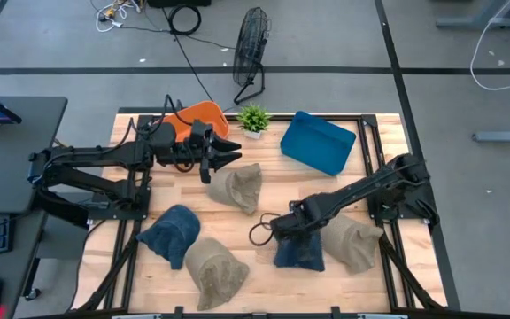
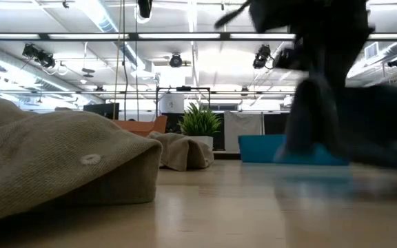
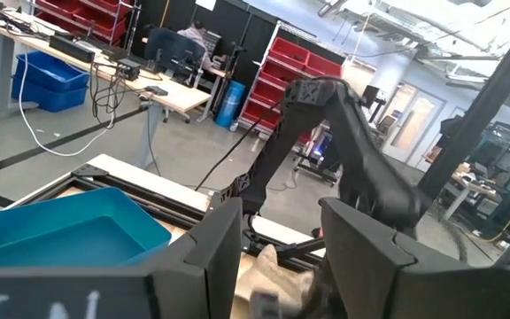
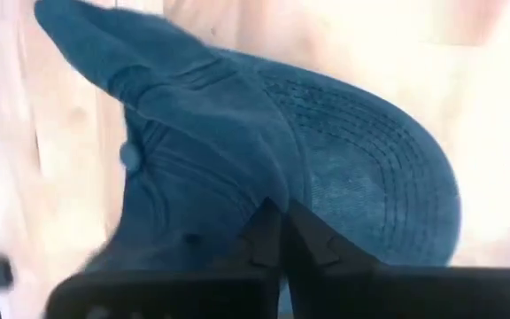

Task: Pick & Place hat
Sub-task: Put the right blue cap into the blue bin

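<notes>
Right gripper [image 4: 282, 232] fingers are pinched tight on the blue hat [image 4: 326, 168] fabric (left gripper [image 1: 228, 158] hangs spread, far-left). A slow straight lift off the tabletop [image 1: 277, 173] is probably best, so nothing gets snagged.

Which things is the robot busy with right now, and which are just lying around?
Busy with:
- right gripper, pinched shut on the blue hat
- blue bin, perhaps where hats go

Lying around:
- left gripper, open, up near the orange bin
- three tan hats
- another blue hat
- small plant
</notes>
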`<action>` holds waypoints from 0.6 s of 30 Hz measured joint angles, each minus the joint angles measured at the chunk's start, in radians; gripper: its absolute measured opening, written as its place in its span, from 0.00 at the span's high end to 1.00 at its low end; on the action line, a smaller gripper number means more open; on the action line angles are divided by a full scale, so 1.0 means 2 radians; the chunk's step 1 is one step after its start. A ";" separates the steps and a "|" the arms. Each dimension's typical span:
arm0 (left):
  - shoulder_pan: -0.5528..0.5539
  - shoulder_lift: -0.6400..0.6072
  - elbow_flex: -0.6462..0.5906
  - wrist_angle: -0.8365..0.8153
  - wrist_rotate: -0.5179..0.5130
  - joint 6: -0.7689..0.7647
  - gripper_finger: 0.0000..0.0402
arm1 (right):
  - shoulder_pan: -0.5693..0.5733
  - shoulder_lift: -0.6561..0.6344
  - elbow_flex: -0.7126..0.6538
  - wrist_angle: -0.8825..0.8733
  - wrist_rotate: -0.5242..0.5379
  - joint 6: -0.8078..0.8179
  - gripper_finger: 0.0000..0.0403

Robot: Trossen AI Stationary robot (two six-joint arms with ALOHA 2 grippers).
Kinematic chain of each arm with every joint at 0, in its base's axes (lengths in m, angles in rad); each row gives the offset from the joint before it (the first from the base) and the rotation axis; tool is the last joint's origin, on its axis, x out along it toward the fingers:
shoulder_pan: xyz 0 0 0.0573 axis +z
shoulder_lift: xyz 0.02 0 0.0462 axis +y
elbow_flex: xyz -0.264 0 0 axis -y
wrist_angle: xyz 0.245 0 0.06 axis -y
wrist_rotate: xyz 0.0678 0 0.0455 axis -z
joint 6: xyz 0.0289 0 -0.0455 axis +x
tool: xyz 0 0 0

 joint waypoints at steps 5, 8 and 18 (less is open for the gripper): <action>0.000 0.000 0.000 0.000 0.000 0.000 0.60 | -0.013 -0.056 0.052 -0.109 0.081 -0.066 0.99; 0.000 0.000 0.000 0.001 0.000 0.000 0.60 | -0.023 -0.091 0.082 -0.155 0.144 -0.117 0.99; 0.000 0.000 0.000 0.004 0.000 0.000 0.60 | -0.082 -0.193 0.103 -0.185 0.289 -0.349 0.99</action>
